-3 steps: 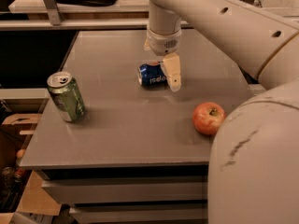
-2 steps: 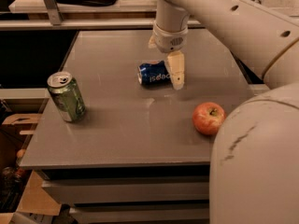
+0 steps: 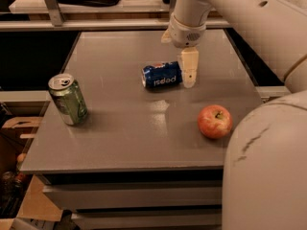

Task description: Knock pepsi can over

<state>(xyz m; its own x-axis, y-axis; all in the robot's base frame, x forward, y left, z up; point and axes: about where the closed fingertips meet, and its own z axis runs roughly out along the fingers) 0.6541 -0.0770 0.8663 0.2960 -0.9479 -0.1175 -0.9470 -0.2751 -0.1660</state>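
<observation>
- The pepsi can (image 3: 162, 75) lies on its side near the middle of the grey worktop (image 3: 124, 138), with its white lettering upside down
- The hand (image 3: 189, 71) hangs below the white arm (image 3: 249, 13), pointing down just beside the can's right end; it is open
- A green and silver can (image 3: 68, 99) stands upright near the left edge, well apart from the pepsi can
- A red apple (image 3: 215, 121) rests toward the front right
</observation>
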